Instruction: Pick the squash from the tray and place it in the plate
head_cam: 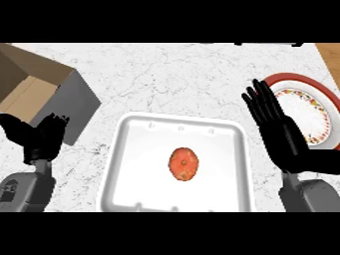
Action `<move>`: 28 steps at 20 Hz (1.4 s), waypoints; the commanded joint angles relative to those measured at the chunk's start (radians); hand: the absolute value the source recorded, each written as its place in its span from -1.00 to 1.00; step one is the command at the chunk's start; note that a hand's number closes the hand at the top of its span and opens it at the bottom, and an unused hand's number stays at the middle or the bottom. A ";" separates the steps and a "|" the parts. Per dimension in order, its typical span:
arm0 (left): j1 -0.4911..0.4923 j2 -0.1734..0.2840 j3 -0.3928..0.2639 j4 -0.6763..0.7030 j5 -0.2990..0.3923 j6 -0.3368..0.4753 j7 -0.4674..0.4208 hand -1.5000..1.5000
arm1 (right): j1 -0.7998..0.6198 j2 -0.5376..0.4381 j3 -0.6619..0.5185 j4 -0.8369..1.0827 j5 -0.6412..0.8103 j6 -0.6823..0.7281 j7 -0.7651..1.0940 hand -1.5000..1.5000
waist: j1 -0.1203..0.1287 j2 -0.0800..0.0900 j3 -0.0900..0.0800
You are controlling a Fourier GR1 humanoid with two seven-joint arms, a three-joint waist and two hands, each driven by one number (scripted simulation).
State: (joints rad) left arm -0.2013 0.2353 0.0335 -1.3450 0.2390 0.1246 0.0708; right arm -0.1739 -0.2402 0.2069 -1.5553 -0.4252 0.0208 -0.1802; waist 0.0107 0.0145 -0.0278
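Squash (pixel 183 164) — one, orange, lies mid-tray (pixel 128 164). One red-rimmed plate (pixel 336 102) sits right. Two hands — right hand (pixel 283 132) and left hand (pixel 36 137) — fingers straight, holding nothing. One cardboard box (pixel 33 89) upper left.

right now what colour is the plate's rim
Red rim on the plate, white patterned centre; head view.

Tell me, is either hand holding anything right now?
Nothing is held. The right hand and left hand are both open, and the squash lies untouched in the tray.
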 commanded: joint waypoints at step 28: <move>0.042 0.075 -0.020 -0.089 -0.100 -0.059 0.110 0.00 | -0.305 -0.093 0.248 0.496 0.616 0.163 -0.382 -1.00 | -0.011 -0.014 0.027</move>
State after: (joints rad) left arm -0.1501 0.3444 0.0304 -1.5047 0.1102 0.0952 0.1498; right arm -0.4389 -0.3457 0.4323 -1.0423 0.1480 0.1749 -0.6293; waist 0.0131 -0.0108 0.0171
